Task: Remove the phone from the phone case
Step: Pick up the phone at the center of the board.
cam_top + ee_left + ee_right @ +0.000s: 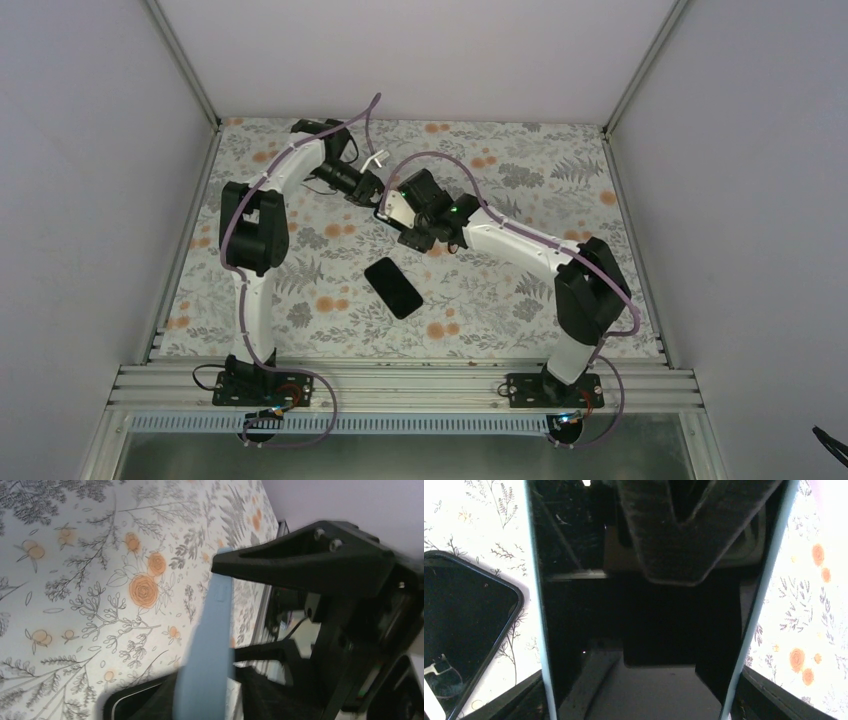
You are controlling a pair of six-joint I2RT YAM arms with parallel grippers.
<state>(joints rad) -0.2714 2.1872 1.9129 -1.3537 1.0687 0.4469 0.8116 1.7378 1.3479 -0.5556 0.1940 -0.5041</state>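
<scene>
Upper centre, my right end effector (398, 218) is letting go of the pale-blue-rimmed phone case (210, 640); the left end effector (375, 194) sits at its edge (grip I cannot tell).

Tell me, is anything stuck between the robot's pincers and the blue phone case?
No, nothing visible is in the way. The left pincer is at the edge of the phone case, though whether it grips I cannot tell, and the right pincer is letting go of the case. The bare black phone lies apart on the table, nearer the arm bases.
</scene>
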